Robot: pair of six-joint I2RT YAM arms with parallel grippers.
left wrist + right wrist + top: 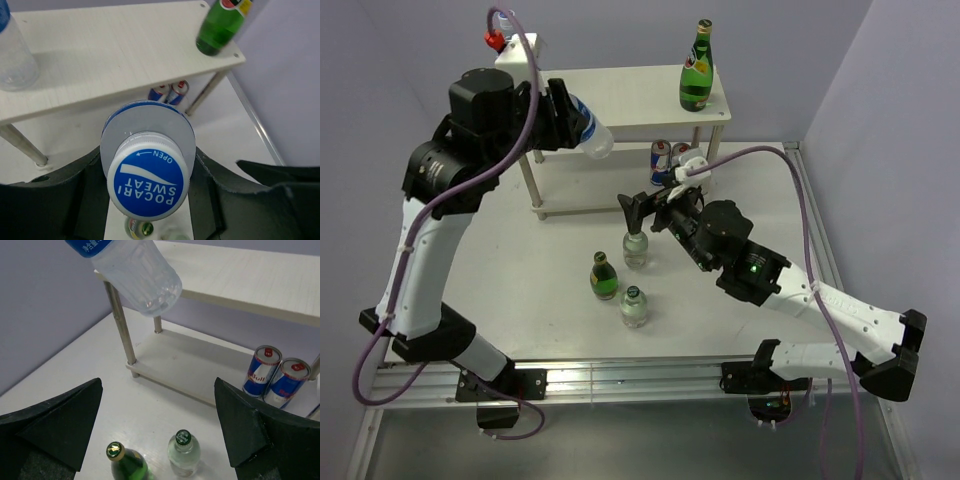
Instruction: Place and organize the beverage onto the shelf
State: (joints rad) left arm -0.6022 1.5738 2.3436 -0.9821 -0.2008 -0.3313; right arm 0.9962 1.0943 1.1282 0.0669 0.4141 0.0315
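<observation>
The shelf (620,95) is a pale beige two-tier rack at the back. On its top board stand a tall green bottle (696,68) at the right and a clear bottle at the left. My left gripper (575,125) is shut on a clear Pocari Sweat bottle (592,132) and holds it tilted in the air in front of the top board. In the left wrist view its blue cap (148,182) sits between my fingers (75,200). My right gripper (640,208) is open and empty over a clear bottle (635,247) on the table.
Two Red Bull cans (670,158) stand on the lower board at the right; they also show in the right wrist view (265,371). A small green bottle (604,276) and another clear bottle (634,307) stand on the table. A wall is close on the right.
</observation>
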